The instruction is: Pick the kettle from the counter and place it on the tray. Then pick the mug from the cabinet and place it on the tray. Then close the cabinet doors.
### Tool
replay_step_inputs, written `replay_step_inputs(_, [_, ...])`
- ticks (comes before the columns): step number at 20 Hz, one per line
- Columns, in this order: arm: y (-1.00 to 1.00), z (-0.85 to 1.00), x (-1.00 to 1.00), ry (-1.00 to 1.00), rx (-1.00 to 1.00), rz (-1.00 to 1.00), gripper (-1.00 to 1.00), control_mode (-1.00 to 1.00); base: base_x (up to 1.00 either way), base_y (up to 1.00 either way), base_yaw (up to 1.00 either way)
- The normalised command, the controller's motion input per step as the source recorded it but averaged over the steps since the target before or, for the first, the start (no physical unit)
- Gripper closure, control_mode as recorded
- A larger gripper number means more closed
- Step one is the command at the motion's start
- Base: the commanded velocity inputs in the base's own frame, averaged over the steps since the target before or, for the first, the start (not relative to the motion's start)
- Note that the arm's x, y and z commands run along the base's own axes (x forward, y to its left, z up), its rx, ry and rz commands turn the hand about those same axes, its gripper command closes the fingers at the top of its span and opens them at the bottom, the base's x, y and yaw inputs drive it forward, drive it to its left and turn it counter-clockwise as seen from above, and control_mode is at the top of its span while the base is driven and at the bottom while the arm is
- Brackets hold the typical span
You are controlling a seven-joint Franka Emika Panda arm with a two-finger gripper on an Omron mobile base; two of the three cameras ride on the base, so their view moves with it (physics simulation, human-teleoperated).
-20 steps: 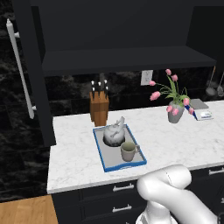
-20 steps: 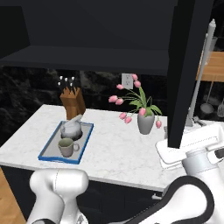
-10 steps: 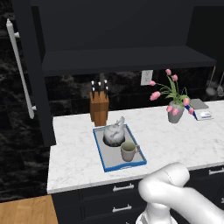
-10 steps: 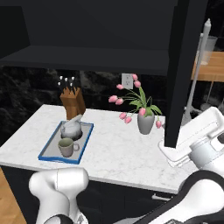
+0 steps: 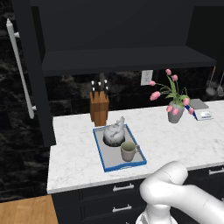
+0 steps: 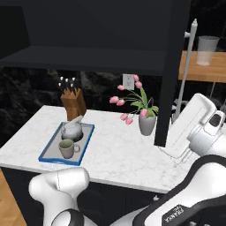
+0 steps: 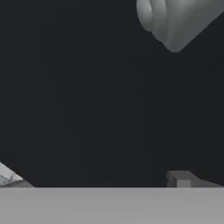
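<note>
The kettle (image 5: 114,133) and mug (image 5: 128,151) sit on the tray (image 5: 114,165). The gripper (image 6: 187,154), jaws spread and empty, pushes the right cabinet door (image 6: 173,66); it might glance off.

Marble-look counter (image 5: 78,153); stone-mottled kettle (image 5: 113,133); wooden knife block (image 5: 99,107); matt dark cabinet doors (image 6: 174,70).
</note>
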Motion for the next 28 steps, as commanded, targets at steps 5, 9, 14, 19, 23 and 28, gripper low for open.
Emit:
replay_step_inputs(5, [0.64, 0.01, 0.06, 0.04, -0.20, 0.00, -1.00, -1.00, 0.00, 0.00, 0.00])
replay_step_inputs(9, [0.70, 0.00, 0.24, 0.12, -0.18, 0.00, -1.00, -1.00, 0.00, 0.00, 0.00])
replay_step_inputs(14, [0.68, 0.00, 0.46, 0.16, -0.14, 0.00, -1.00, -1.00, 0.00, 0.00, 0.00])
replay_step_inputs(19, [0.56, 0.00, 0.65, 0.10, -0.09, 0.00, -1.00, -1.00, 0.00, 0.00, 0.00])
replay_step_inputs(23, [0.38, 0.00, 0.76, 0.02, -0.03, 0.00, -1.00, -1.00, 0.00, 0.00, 0.00])
replay_step_inputs(28, [0.25, 0.00, 0.79, 0.00, -0.01, -0.02, -1.00, -1.00, 0.00, 0.00, 0.00])
